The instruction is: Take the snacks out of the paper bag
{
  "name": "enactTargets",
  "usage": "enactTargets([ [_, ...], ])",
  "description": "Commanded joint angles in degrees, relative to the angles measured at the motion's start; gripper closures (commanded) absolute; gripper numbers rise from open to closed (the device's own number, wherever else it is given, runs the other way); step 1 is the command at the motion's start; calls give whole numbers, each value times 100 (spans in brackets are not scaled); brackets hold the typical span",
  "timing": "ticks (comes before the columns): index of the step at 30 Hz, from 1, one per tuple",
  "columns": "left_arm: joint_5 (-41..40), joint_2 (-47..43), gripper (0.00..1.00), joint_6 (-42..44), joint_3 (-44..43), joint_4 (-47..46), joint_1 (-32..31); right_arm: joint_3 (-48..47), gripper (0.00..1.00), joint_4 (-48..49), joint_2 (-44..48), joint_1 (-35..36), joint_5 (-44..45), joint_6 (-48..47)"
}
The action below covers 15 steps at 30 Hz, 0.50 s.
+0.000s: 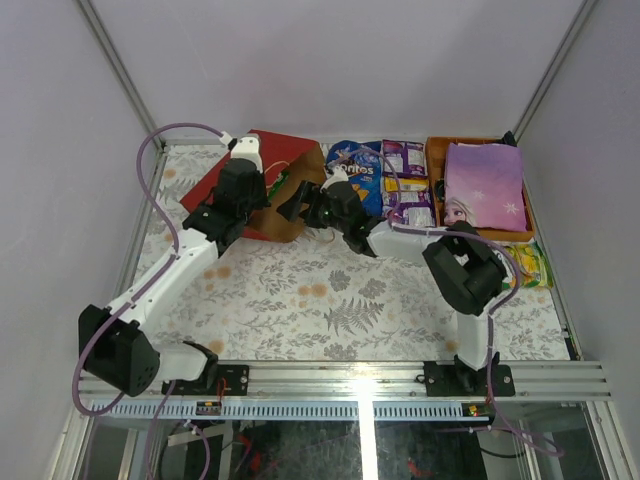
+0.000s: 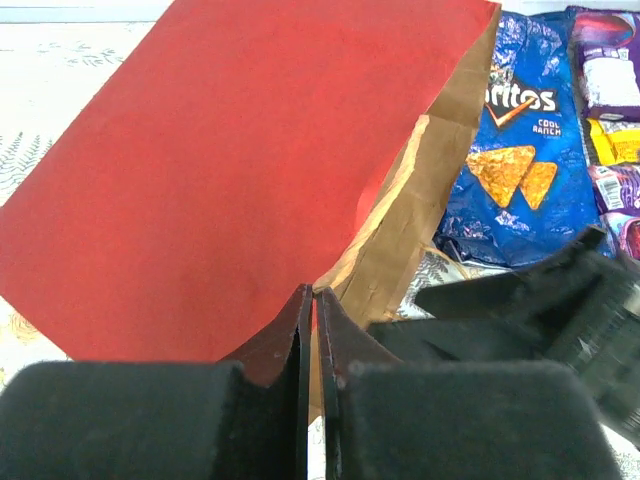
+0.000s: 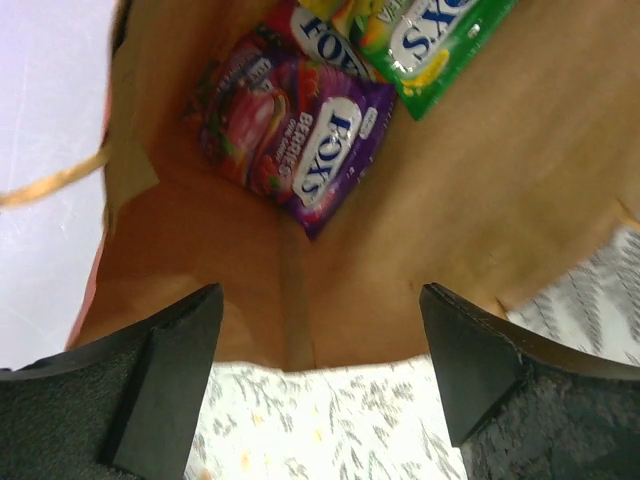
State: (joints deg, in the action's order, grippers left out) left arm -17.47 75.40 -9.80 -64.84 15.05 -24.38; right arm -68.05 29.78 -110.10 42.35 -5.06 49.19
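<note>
Item: paper bag (image 1: 285,150), red outside, kraft brown inside, lying on its side at the far left of the bench (image 1: 330,300), mouth facing right. Contents in view: two purple Fox's berries packets (image 3: 300,140) and one green Fox's packet (image 3: 430,40), all loose on the lower wall deep in the bag, partly overlapping. Handling, by judgement: light, glossy, slippery film with soft, shifting contents; best pinched at a sealed end or corner, the front purple packet's near corner being the most reachable. Left end effector (image 2: 315,300): clenched on the bag's brown lip, propping the mouth. Right end effector (image 3: 320,300): released, jaws wide, at the mouth and aimed inward. Obstructions: limp bag walls that could sag, and a tan cord handle (image 3: 50,185) at the left edge. Adjacent: Doritos Cool Ranch bag (image 1: 355,165) and purple packets (image 1: 405,160) just right of the mouth, then an orange tray (image 1: 437,160) holding a lilac princess-print item (image 1: 485,180).
</note>
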Motion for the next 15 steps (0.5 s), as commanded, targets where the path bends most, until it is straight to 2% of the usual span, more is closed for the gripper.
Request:
enactTargets([
  [1,-353,-319,97,-175,132,-362,-23,-930,14,698,-593,26,-66,451],
  [6,-301,-440,97,-207,185,-426,-21,-1929,15,596,-1478,23,307,735],
  [15,-172,-230,97,-36,117,-307,-25,-3365,11,-609,-2588,18,1389,873],
])
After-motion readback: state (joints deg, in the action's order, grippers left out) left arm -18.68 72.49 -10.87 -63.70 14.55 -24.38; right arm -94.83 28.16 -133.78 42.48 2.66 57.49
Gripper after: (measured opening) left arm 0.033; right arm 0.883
